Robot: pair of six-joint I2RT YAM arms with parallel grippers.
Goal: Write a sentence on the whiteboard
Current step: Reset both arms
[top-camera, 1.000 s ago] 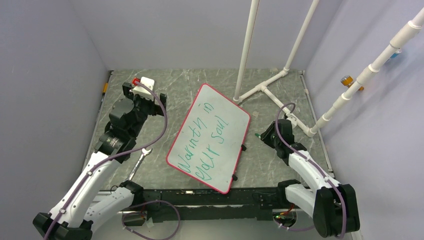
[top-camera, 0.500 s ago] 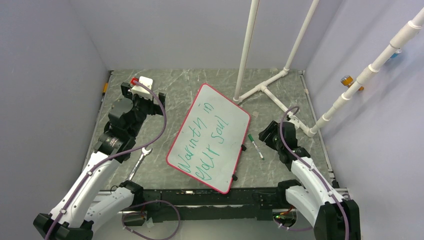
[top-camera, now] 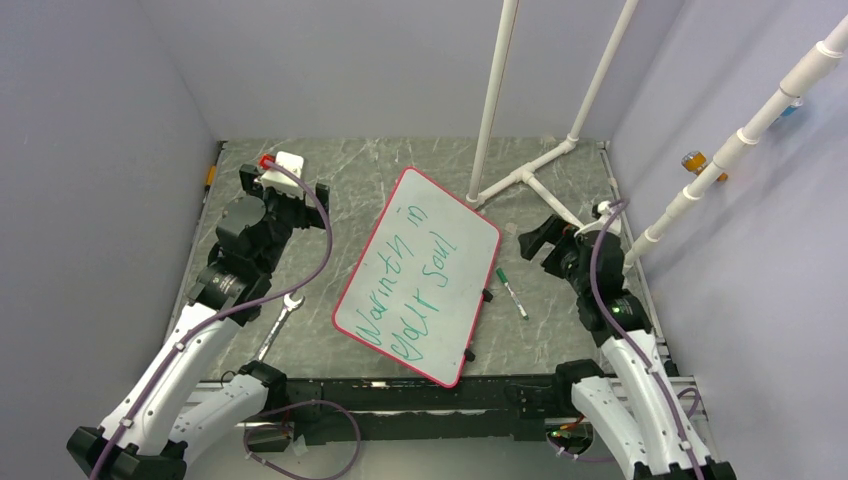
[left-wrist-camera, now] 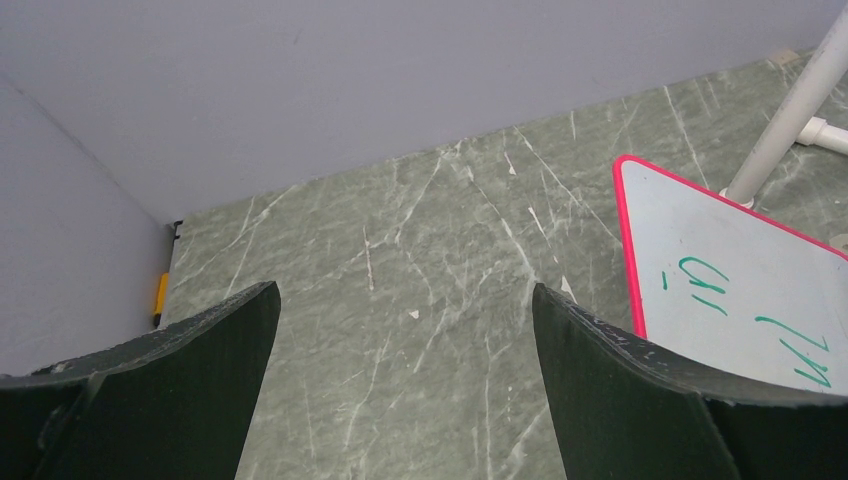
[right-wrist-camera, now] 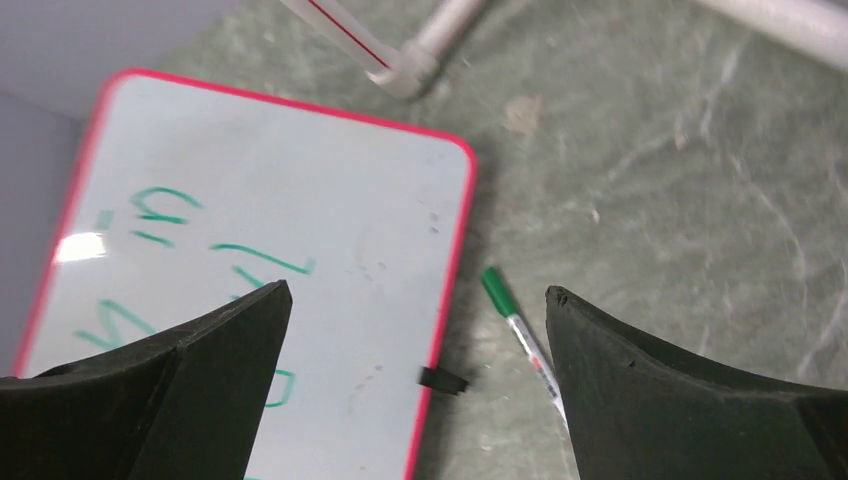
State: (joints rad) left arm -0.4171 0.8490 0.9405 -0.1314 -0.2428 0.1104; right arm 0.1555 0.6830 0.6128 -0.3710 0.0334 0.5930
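Note:
The whiteboard [top-camera: 466,262] lies flat and slanted in the middle of the table, red-rimmed. The sentence [top-camera: 412,280] runs along it in two lines of green handwriting. A green-capped marker [top-camera: 511,291] lies loose on the table just right of the board's right edge. My right gripper [top-camera: 542,238] hovers open above and right of the marker, holding nothing. In the right wrist view the marker [right-wrist-camera: 520,335] lies between the spread fingers [right-wrist-camera: 640,390], beside the whiteboard [right-wrist-camera: 300,180]. My left gripper [top-camera: 283,184] stands open left of the board, with only bare table in its gap [left-wrist-camera: 405,290].
A wrench [top-camera: 279,322] lies by the left arm. White pipe framing [top-camera: 530,180] stands behind and right of the board. An orange item [left-wrist-camera: 160,297] sits at the table's left edge. A black foot [right-wrist-camera: 441,379] sticks out from the board's rim.
My right gripper has opened and let go of the marker, which now lies on the table beside the board; the right arm has pulled up and back to the right. The left arm has barely moved.

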